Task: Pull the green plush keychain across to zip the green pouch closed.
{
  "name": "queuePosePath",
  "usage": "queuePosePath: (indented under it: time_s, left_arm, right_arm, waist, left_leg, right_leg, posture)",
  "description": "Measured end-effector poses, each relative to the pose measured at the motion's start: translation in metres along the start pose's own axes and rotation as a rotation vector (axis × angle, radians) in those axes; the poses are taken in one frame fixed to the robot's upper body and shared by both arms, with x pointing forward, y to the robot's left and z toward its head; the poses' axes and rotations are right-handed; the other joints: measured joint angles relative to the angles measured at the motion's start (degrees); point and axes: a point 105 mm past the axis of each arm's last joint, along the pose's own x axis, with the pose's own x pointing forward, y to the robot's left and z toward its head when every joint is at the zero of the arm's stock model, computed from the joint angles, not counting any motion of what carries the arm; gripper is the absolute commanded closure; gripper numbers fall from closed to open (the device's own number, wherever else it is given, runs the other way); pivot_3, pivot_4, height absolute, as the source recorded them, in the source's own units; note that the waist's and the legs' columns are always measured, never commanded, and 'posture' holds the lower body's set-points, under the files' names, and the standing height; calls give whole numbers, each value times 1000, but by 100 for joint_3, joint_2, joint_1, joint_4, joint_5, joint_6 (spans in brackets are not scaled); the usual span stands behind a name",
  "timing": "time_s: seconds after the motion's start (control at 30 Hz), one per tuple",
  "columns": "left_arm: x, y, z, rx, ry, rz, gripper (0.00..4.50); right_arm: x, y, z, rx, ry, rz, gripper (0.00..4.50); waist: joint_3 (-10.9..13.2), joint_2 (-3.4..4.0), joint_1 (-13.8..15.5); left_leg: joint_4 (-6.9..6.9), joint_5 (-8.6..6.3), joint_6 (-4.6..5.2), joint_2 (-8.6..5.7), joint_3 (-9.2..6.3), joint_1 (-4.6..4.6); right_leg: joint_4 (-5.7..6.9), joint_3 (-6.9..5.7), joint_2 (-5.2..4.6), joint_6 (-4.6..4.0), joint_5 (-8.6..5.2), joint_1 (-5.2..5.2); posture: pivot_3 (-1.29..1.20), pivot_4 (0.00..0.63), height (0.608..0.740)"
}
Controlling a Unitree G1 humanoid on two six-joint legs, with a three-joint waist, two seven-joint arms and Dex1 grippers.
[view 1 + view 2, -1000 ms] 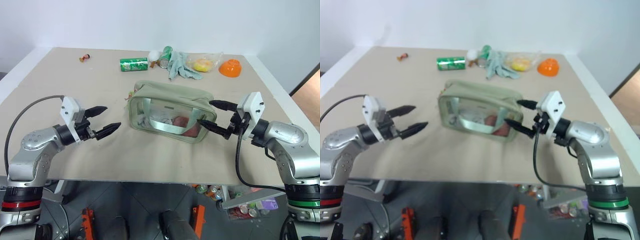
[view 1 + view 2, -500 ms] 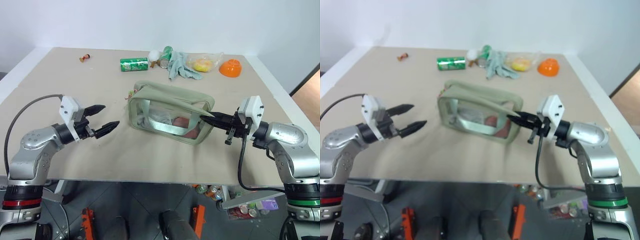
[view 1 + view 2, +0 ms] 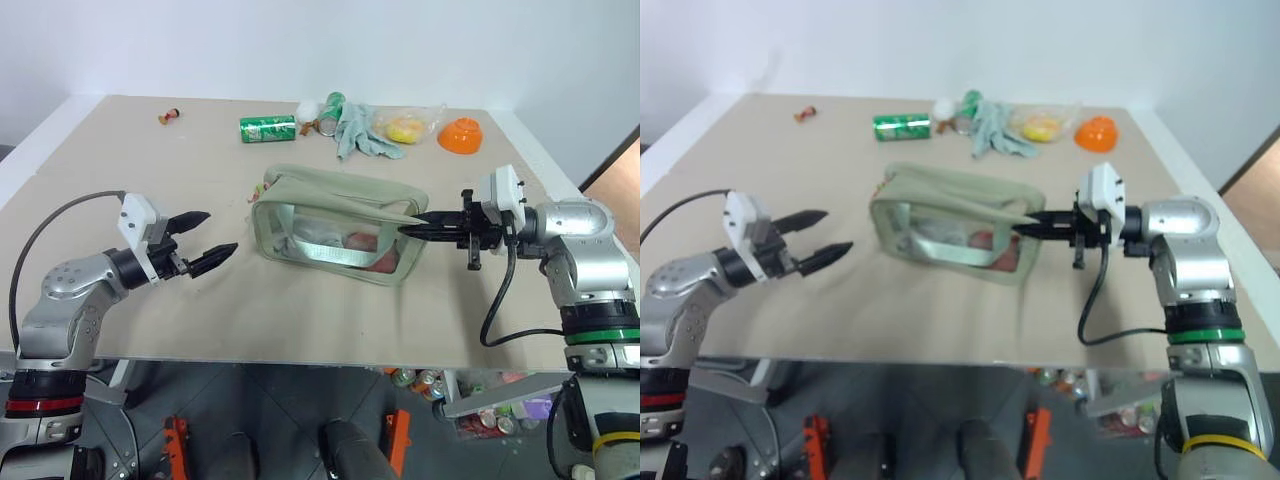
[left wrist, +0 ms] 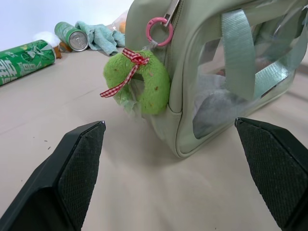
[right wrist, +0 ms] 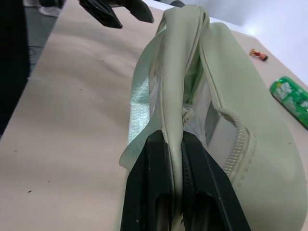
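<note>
My right gripper (image 3: 408,229) is closed on fabric at the right end of the pale sage-green boxy pouch (image 3: 340,215), prob. to brace it. Left gripper (image 3: 212,238) wide open, facing the fuzzy lime-green plush keychain (image 4: 140,82) on pouch's left end, not touching.

A table (image 3: 150,300) filled most of the frame. A pouch (image 3: 340,225) sat on it at centre, a plush keychain (image 4: 139,82) hanging at its left end. The left gripper (image 3: 205,240) hovered left of the pouch, apart from it. The right gripper (image 3: 410,226) pinched the pouch's right end. Along the table's far edge, upper centre, lay a can (image 3: 268,128), a cloth (image 3: 358,130) and a bowl (image 3: 461,135).
</note>
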Motion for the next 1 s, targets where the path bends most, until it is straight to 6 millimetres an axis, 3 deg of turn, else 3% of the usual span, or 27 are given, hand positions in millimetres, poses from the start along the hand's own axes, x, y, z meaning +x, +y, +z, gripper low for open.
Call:
queuePosePath:
  time_s: [0.27, 0.5, 0.73, 1.0]
  left_arm:
    - [-3, 3, -1, -9, 1, 26, 0]
    - [12, 18, 10, -37, -48, 99, 0]
    - [44, 42, 2, -55, -33, 229, 0]
    - [79, 42, -4, -50, -29, 225, 0]
  right_arm:
    - [0, -9, -7, -10, 20, 6, 4486]
    - [1, -8, -14, -20, 16, -81, 4486]
    - [3, -4, -13, -33, 19, -164, 4486]
    - [2, 0, -13, -38, 28, -205, 4486]
  waist:
    - [0, 0, 4]
    - [-1, 4, -6]
    - [-2, 7, -11]
    - [-2, 7, 0]
  left_leg:
    - [-1, 0, 0, -2, 0, 0]
    - [8, 2, 0, 1, -5, 8]
    - [39, 5, 3, -1, -7, 6]
    - [47, 6, 2, -4, -14, 4]
  right_leg:
    - [0, 0, -3, -31, 18, 1]
    - [8, -8, 1, -29, 19, 6]
    - [22, -6, 5, -4, 14, 13]
    - [32, -4, 8, 3, 14, 15]
  posture:
    - [0, 150, 740]
    - [0, 150, 740]
    - [0, 150, 740]
    - [0, 150, 740]
